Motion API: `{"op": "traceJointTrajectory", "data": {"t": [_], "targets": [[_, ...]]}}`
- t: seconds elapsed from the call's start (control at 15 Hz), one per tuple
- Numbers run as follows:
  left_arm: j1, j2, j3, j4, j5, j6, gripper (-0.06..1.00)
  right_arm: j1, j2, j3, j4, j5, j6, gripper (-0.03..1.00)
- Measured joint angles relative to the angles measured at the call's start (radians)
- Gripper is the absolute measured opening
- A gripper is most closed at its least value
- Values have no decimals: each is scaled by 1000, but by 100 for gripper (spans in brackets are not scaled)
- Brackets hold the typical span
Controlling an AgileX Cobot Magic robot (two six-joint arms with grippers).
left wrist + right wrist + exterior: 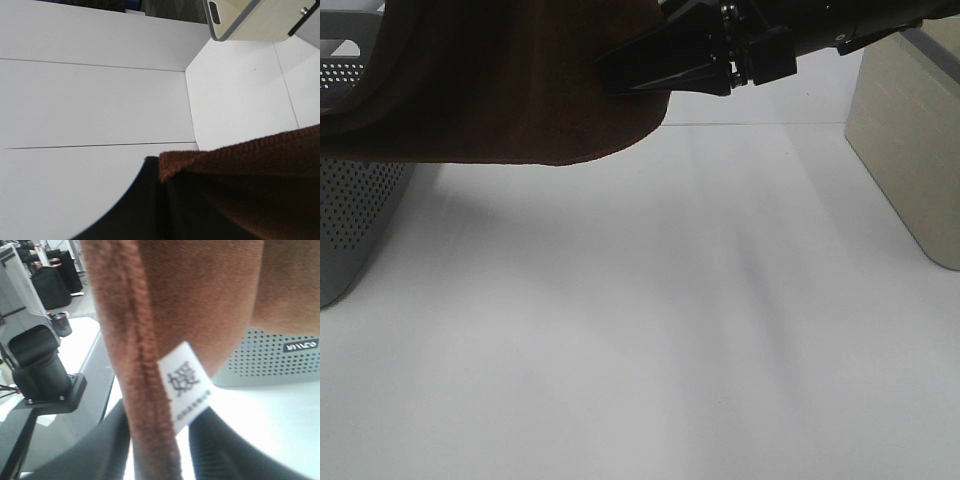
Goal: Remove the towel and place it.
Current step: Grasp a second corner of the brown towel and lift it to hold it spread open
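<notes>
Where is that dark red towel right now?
In the high view the towel hangs at upper left, above the white table and over the grey basket, with the right hand closing on its right edge.

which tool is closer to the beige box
Right, likely. The right tool is closing on the towel hem left of the beige box; the left tool sees it far across the table.

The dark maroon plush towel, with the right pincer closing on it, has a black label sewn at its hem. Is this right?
Not quite: the small sewn label is white with dark characters, not black, as the right wrist view shows. The rest holds: the dark maroon plush towel has the right pincer closing on it, and the label sits at its hem.
</notes>
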Motion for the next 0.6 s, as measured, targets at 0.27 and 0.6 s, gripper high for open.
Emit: {"op": "traceJointTrajectory", "data": {"t": [0.27,0.6], "targets": [[0,0,0,49,14,-102,0,0,0,0,-12,-26,21,1],[0,0,0,58,23,-306,0,0,0,-12,35,-81,232,2]]}}
